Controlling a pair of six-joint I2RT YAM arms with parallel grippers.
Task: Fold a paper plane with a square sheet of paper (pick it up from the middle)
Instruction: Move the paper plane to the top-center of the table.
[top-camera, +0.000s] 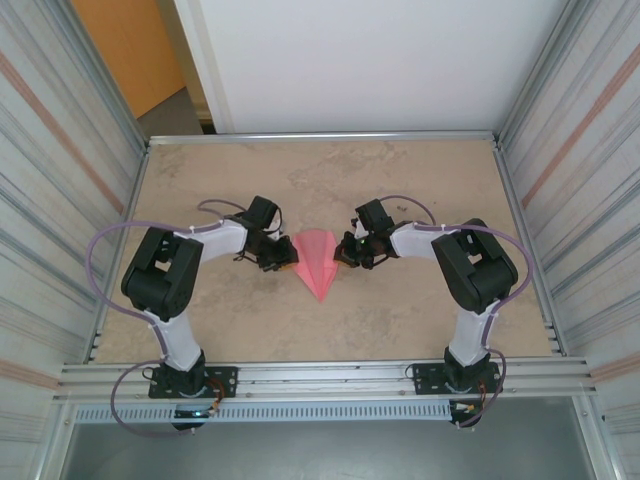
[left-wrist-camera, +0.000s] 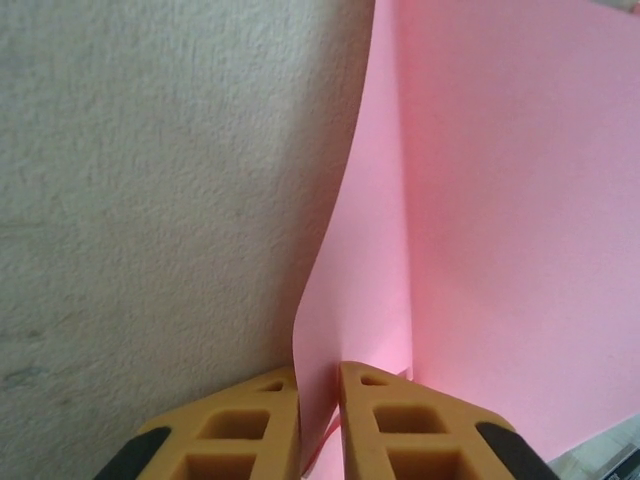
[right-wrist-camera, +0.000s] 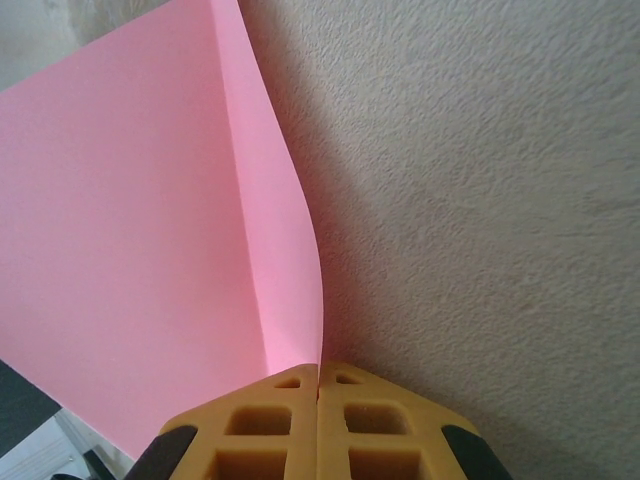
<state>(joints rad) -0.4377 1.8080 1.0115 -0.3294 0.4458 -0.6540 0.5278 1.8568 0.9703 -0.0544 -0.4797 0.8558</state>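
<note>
the pink plane (top-camera: 318, 262) lies mid-way across the table (top-camera: 400, 190), nose toward the near edge, between the two hands. the left hand (top-camera: 283, 258) is at its left wing; its fingers (left-wrist-camera: 250, 425) stand slightly apart, with the lifted wing edge loose in the narrow gap. the right hand (top-camera: 345, 255) is at the right wing, clamped tight on that wing's curled-up edge.
</note>
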